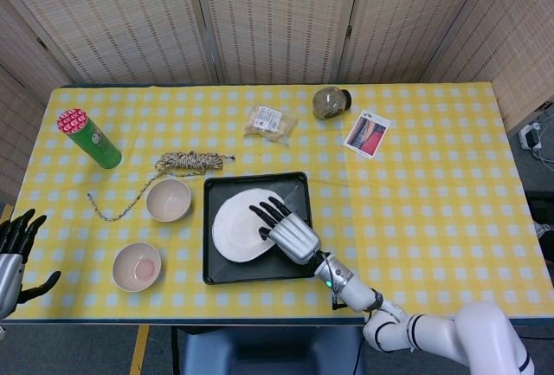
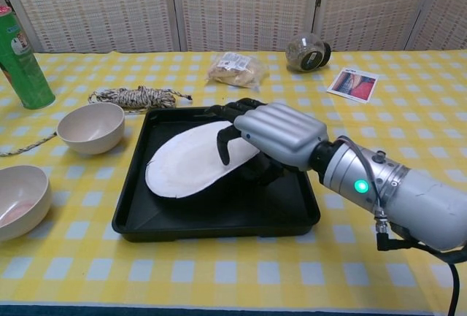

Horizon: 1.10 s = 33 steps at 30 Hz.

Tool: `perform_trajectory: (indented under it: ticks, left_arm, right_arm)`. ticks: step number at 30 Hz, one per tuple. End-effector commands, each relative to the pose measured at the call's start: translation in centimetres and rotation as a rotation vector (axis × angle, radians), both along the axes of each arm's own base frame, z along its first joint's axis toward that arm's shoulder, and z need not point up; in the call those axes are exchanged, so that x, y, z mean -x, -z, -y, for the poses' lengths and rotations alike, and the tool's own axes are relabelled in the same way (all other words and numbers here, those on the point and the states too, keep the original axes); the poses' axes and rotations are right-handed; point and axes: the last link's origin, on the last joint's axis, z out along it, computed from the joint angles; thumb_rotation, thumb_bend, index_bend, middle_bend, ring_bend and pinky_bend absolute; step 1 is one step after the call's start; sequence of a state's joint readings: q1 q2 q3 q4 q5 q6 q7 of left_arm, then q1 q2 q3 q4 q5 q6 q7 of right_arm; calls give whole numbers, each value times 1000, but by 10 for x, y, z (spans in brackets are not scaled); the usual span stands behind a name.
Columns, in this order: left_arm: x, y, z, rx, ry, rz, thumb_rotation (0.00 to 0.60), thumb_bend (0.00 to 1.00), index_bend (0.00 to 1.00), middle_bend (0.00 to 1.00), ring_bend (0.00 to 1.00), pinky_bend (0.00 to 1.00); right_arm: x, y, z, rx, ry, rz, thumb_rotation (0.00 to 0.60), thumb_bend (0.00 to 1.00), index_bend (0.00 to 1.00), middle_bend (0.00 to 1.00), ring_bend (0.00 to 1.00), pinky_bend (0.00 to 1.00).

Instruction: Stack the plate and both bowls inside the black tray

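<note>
A white plate [image 1: 236, 225] [image 2: 191, 160] is held tilted inside the black tray [image 1: 223, 268] [image 2: 219, 217], its left edge down near the tray floor. My right hand [image 1: 286, 230] [image 2: 271, 134] grips the plate's right rim, fingers over the top. One beige bowl [image 1: 169, 199] [image 2: 91, 127] stands left of the tray. A second bowl [image 1: 137, 266] [image 2: 20, 201], pinkish inside, sits nearer the front left. My left hand [image 1: 16, 252] hangs at the table's front left corner with fingers spread, holding nothing.
A coil of rope [image 1: 192, 163] [image 2: 135, 97] lies behind the bowls. A green can [image 1: 90, 139] [image 2: 21, 60] stands at far left. A snack packet [image 1: 268, 122], a dark jar [image 1: 331, 101] and a card [image 1: 368, 132] lie behind the tray.
</note>
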<state>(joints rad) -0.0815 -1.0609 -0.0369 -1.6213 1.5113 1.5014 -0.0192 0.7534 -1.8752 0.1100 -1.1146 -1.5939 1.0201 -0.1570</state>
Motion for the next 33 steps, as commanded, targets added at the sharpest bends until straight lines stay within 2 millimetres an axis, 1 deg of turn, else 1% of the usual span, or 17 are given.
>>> perform_trajectory:
  ticks: [1,4,5,7,10,14,17,20,23,24,26,27,29,30,32,33]
  left_arm:
    - [0,0,0,2,0,6,600,269,0,0,0,0]
    - [1,0,0,1,-5,4,600,266,0,0,0,0]
    - [1,0,-1,2,-6,5,600,265,0,0,0,0]
    - [1,0,0,2,-8,5,600,265,0,0,0,0]
    - [0,0,0,2,-8,5,600,265,0,0,0,0]
    - [0,1,0,7,-9,3,600,264,0,0,0,0]
    - [0,2,0,13,-8,1,600,265,0,0,0,0]
    - [-1,4,0,18,1,2,600,264,0,0,0,0]
    - [-3,7,1,26,17,1,600,265,0,0,0,0]
    - [-4,9,2,35,21,-2,600,265,0,0,0,0]
    - [-6,13,4,54,28,-11,600,265,0,0,0,0]
    - [-8,16,5,67,33,-15,600,265,0,0,0,0]
    - [-10,20,7,85,40,-23,600,264,0,0,0,0]
    - [-11,23,8,94,45,-31,600,264,0,0,0,0]
    - [-13,27,9,106,51,-42,600,264,0,0,0,0]
    - [-15,29,10,112,54,-47,600,265,0,0,0,0]
  right_arm:
    - [1,-4,1,2,5,-31,600,500,314,0,0,0]
    - [1,-8,2,-2,11,-55,600,498,206,0,0,0]
    - [1,-9,1,-2,12,-62,600,490,187,0,0,0]
    - [2,-13,0,-5,12,-90,600,434,127,0,0,0]
    - [2,-18,-2,-14,20,-114,600,337,66,0,0,0]
    - [3,-31,-7,-33,40,-113,600,274,33,0,0,0]
    - [5,-47,-10,-30,55,-102,600,260,13,0,0,0]
    - [11,-67,-17,-25,92,-48,600,259,11,0,0,0]
    - [27,-97,-30,17,129,12,600,256,11,0,0,0]
    - [37,-109,-37,44,139,26,600,254,11,0,0,0]
    - [57,-126,-50,72,171,56,600,250,11,0,0,0]
    - [72,-136,-60,82,198,70,600,250,11,0,0,0]
    - [96,-152,-75,107,238,77,600,250,11,0,0,0]
    - [110,-163,-86,133,266,79,600,251,11,0,0,0]
    - [129,-181,-100,186,315,84,600,251,11,0,0,0]
    - [140,-193,-108,227,353,75,600,251,11,0,0,0]
